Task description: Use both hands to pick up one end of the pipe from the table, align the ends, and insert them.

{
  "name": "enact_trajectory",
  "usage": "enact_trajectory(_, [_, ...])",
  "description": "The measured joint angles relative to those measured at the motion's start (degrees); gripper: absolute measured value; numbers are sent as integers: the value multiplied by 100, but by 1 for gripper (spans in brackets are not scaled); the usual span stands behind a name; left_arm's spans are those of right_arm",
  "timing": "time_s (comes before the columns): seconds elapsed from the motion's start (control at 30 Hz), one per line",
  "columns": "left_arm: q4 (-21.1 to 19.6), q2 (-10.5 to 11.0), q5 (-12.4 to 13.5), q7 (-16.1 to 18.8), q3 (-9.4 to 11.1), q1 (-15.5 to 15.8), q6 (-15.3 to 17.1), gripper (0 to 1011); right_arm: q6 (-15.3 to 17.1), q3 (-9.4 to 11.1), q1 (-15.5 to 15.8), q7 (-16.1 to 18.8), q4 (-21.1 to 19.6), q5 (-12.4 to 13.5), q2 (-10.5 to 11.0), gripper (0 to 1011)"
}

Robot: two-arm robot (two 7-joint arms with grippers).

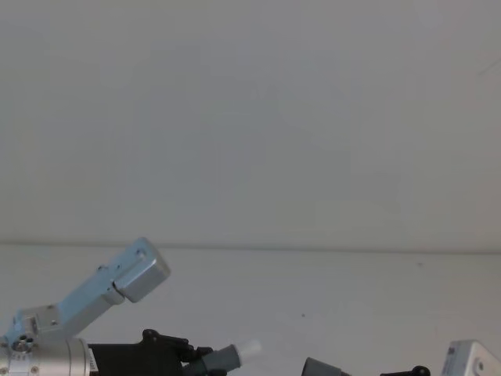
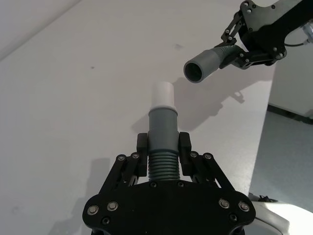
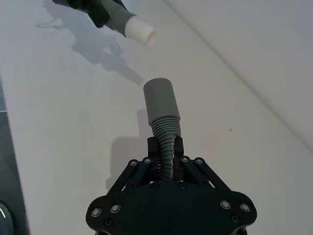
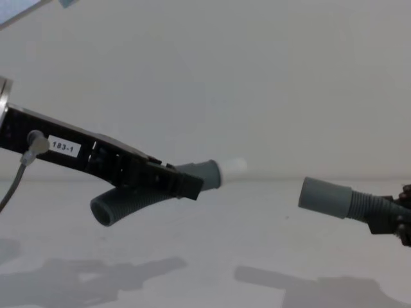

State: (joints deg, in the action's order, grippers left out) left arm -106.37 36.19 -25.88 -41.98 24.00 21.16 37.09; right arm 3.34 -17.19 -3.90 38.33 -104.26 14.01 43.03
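A: Pipe pieces are both off the table (image 4: 212,256) now, aren't they? We should start with that white surface, since it is the biggest thing here.

B: Yes. In the chest view it lies below both pieces, carrying only their shadows. We judge the lift finished and the aligning under way.

A: Next in size, the arms. Where do we have them?

B: Our left gripper (image 4: 186,185), the one labelled 183-1, reaches in from nine o'clock in the chest view. It is clamped on the ribbed body of the left hose piece (image 4: 128,202), just behind the cuff. Our right gripper (image 3: 166,152) comes from three o'clock, its fingers clenched on the ribs of the right hose piece (image 3: 165,147).

A: Why grip behind the cuffs?

B: We think it leaves the mating ends free while keeping the bendy hose short enough to steer.

A: And the ends?

B: The right cuff (image 4: 325,197) opens toward nine o'clock in the chest view. The left cuff (image 4: 204,173) points toward three o'clock, tilted slightly upward. They face each other, apart, with a clear gap between.

A: Smallest?

B: The white tip (image 4: 233,169) on the left cuff. It sits a little higher than the open mouth, so we judge it needs levelling before insertion.
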Motion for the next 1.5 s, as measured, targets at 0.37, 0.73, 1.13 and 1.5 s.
enact_trajectory(0.37, [187, 53, -94, -377, 230, 276, -35, 339, -231, -46, -37, 178, -70, 138, 104, 136])
enact_trajectory(0.73, [378, 64, -189, -715, 437, 534, -43, 339, -352, -127, -114, 294, -86, 215, 157, 136])
enact_trajectory(1.13, [561, 94, -281, -985, 603, 753, 3, 336, -410, -256, -244, 405, -79, 261, 189, 136])
enact_trajectory(1.5, [673, 175, -351, -1141, 689, 867, 42, 339, -390, -403, -390, 451, -13, 260, 171, 136])
